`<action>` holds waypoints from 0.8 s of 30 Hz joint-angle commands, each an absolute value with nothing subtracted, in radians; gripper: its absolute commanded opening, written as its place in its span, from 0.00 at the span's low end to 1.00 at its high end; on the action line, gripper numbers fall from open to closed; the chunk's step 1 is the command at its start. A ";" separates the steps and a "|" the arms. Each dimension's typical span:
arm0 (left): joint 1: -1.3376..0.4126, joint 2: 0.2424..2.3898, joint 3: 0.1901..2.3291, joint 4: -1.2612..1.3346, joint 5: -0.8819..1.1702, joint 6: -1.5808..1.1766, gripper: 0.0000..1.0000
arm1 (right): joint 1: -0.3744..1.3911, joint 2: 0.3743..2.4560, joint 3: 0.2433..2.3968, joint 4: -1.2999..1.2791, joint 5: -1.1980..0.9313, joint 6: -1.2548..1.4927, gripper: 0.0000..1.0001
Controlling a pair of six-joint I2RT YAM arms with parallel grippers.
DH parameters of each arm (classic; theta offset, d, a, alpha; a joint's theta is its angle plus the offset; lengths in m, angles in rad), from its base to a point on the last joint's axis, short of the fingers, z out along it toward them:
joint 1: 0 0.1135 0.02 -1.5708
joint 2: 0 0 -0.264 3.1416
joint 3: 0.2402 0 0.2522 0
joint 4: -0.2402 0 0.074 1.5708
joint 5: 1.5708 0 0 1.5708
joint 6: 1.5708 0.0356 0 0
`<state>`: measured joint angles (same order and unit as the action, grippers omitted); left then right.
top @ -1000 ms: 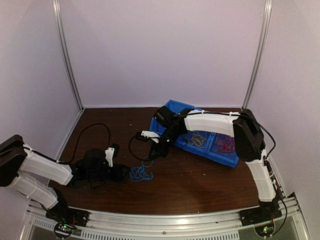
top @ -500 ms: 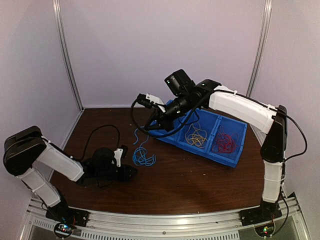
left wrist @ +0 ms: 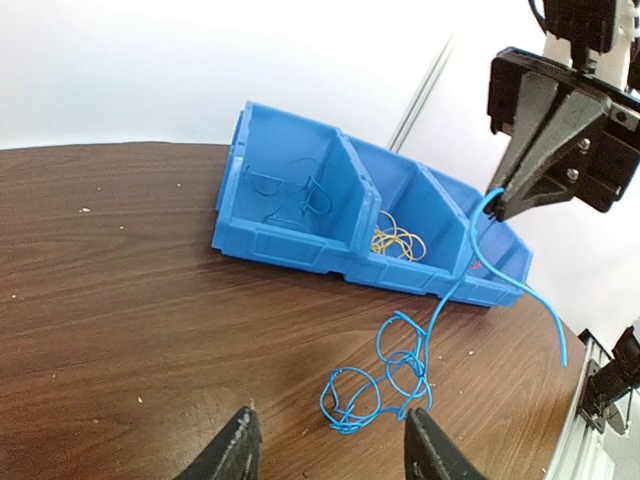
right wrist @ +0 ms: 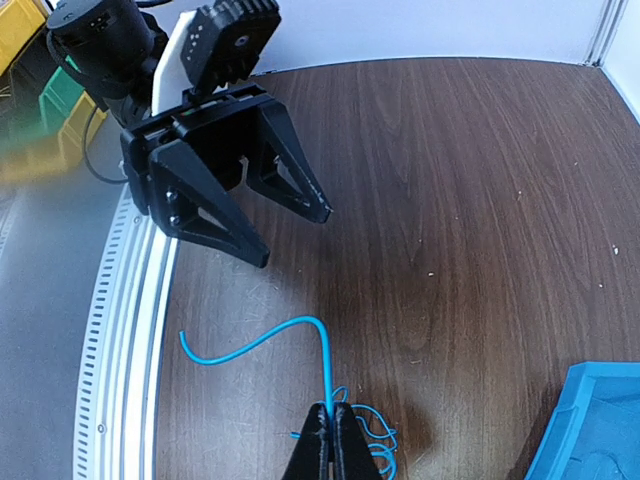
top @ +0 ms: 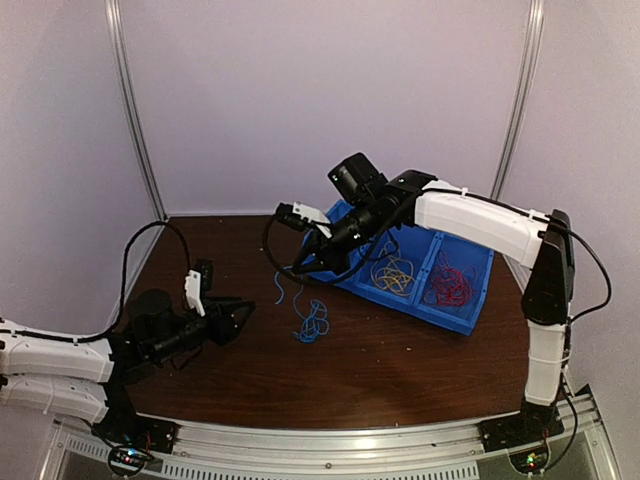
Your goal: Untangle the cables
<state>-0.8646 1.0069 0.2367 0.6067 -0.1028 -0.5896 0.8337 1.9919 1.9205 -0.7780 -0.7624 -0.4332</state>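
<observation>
A tangle of blue cables (top: 312, 322) lies on the brown table, in front of my left gripper (left wrist: 330, 455), which is open and raised with nothing between its fingers. One blue strand rises from the tangle (left wrist: 385, 385) to my right gripper (top: 300, 268), which hangs above the table, shut on that strand (right wrist: 328, 380). The strand's free end (right wrist: 245, 345) curls out past the jaws. In the right wrist view the open left gripper (right wrist: 292, 237) faces the camera.
A blue three-compartment bin (top: 455, 320) stands at the back right. It holds blue cables (left wrist: 290, 195), yellow cables (top: 393, 275) and red cables (top: 450, 290), one colour per compartment. A metal rail (top: 330, 440) runs along the near table edge.
My right gripper rose from the table with the blue strand, and the tangle slid to the right. My left gripper rose beside the tangle.
</observation>
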 commanded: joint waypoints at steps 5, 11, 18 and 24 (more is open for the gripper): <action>-0.908 1.137 0.257 0.900 0.067 -0.416 0.50 | 0.831 2.009 1.959 -0.706 -0.836 -0.340 0.00; -0.910 1.382 0.421 1.007 0.044 -0.366 0.38 | 0.834 2.007 1.979 -0.697 -0.933 -0.294 0.00; -0.910 1.622 0.495 1.132 0.040 -0.447 0.11 | 0.832 1.963 2.001 -0.722 -0.917 -0.321 0.00; -0.910 1.740 0.405 1.292 0.063 -0.543 0.00 | 0.768 1.881 2.097 -0.635 -0.931 -0.278 0.00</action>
<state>-0.9081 1.6806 0.4629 1.1194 0.0353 -0.4656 0.8204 1.9877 1.9869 -0.7231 -0.8944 -0.3111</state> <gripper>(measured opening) 0.007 0.006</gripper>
